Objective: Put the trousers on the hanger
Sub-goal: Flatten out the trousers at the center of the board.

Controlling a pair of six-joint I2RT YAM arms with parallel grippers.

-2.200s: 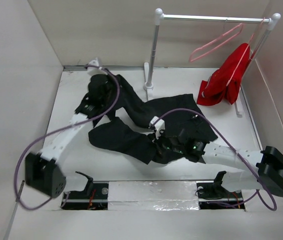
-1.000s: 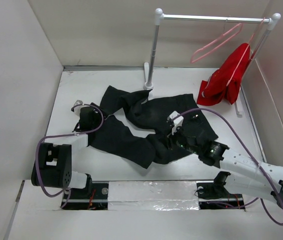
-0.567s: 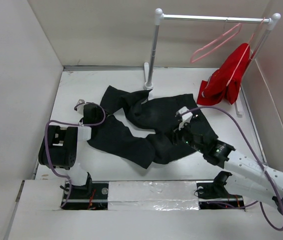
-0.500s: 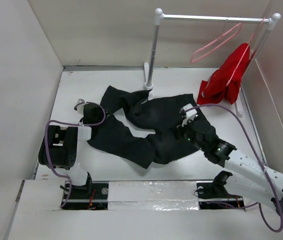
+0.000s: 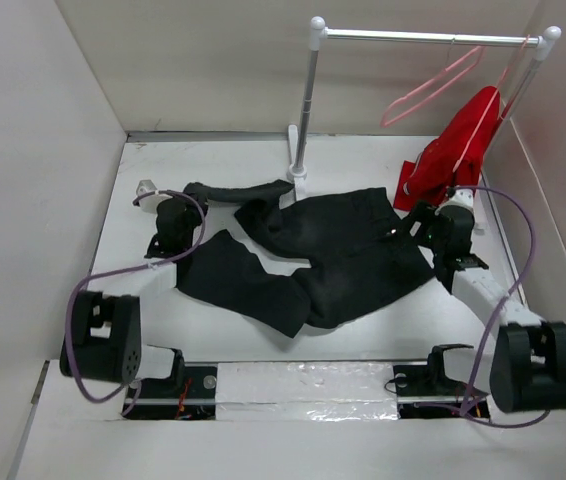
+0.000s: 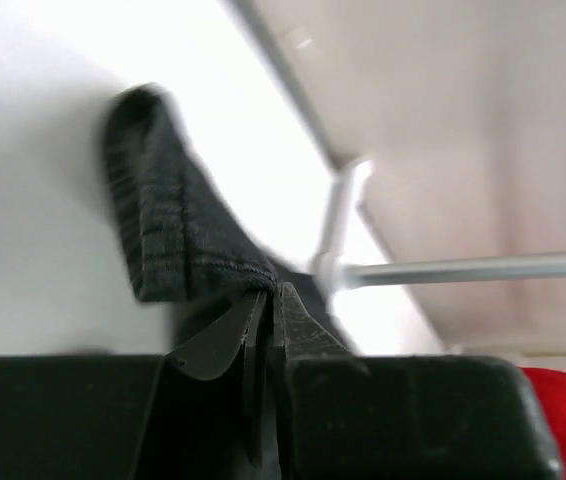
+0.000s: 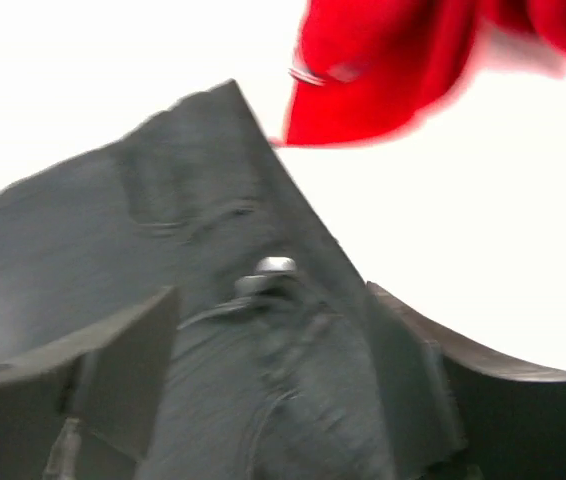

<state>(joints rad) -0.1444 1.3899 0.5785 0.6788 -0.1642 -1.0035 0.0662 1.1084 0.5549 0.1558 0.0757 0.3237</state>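
Here the left tool [image 6: 268, 292] pinches the trousers [image 5: 353, 262]; the right tool [image 7: 268, 360] gapes above them.

Matt black cloth is noted for the trousers [image 5: 343, 250], with a fine ribbed weave seen at the hem. The hanger [image 5: 433, 85] is seen as thin, smooth, pale pink. Soft cloth: red garment [image 5: 458, 150]. Shiny metal: rail [image 5: 423, 38]. Smooth white: counter [image 5: 213, 165]. Matt black plastic: left gripper [image 6: 268, 300].

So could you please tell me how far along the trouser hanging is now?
Done: nothing; the trousers lie on the table, the hanger hangs bare on the rail. In hand: left gripper shut on a leg end, right gripper open over the waistband. Left: fetching the hanger and draping.
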